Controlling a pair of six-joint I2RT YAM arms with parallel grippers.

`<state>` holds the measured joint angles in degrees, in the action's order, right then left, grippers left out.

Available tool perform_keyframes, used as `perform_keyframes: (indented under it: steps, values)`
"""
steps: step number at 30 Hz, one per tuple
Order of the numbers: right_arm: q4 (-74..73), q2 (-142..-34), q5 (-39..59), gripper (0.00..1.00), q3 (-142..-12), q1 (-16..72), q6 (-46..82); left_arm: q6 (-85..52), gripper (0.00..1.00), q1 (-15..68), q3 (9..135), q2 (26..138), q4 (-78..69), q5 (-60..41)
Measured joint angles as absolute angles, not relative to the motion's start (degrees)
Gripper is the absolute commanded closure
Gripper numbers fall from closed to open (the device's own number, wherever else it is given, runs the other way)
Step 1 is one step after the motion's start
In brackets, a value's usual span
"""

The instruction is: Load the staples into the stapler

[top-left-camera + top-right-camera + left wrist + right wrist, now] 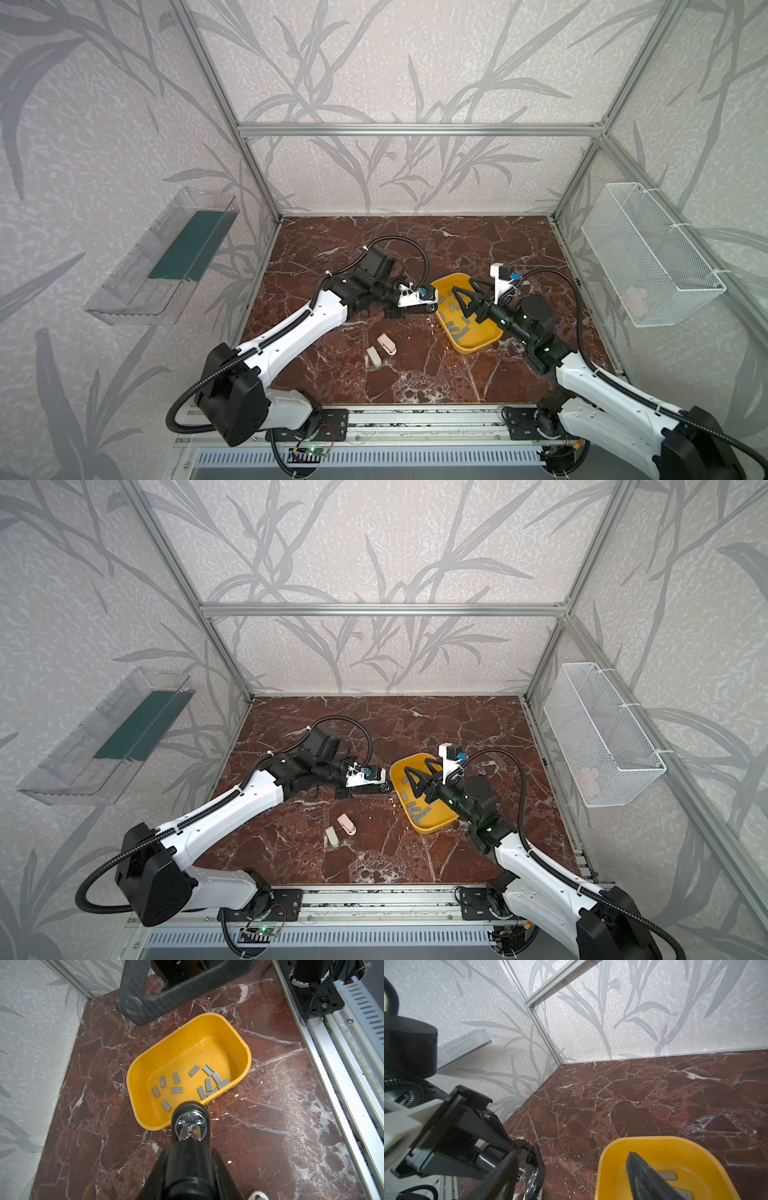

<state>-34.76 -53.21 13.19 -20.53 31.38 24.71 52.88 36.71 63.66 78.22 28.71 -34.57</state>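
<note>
Several grey staples [208, 1084] [455, 322] [417, 810] lie loose in a yellow tray [187, 1028] [478, 347] [432, 828] [612, 1147]. My left gripper [190, 1153] [415, 309] [365, 789] is shut on a black stapler [190, 1126] [536, 1169]. The stapler's metal front end sits at the tray's near rim. My right gripper [463, 286] [417, 767] hangs open over the tray with nothing between its fingers. Both its fingers [643, 1176] point nearly level, high above the staples.
A pink small stapler [386, 344] [346, 824] and a beige one [374, 357] [331, 837] lie on the marble floor in front of the left arm. A clear shelf [166, 257] hangs on the left wall, a white mesh basket [648, 253] on the right.
</note>
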Motion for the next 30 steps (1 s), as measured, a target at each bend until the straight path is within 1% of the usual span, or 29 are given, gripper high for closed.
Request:
perform_keyframes:
  steps: [3,9,13,27,30]
  values:
    - [-36.03,-53.36,14.5,0.29,-21.06,32.18,21.91,53.52,1.0,36.71,63.72,78.24,29.71,-35.44]
    - [-35.81,-56.23,16.27,0.37,-24.1,36.84,14.9,54.85,1.0,36.71,63.72,78.22,32.1,-36.82]
    - [-33.87,-58.57,17.5,0.38,-26.68,39.2,10.79,55.61,1.0,36.71,63.77,78.22,33.04,-37.32]
    - [-31.66,-67.92,23.0,0.51,-29.34,43.42,-0.3,57.47,1.0,34.48,65.58,77.87,38.54,-40.01]
    - [-31.81,-68.64,24.77,0.56,-29.41,44.01,-1.78,57.67,1.0,34.3,65.58,77.49,38.61,-40.49]
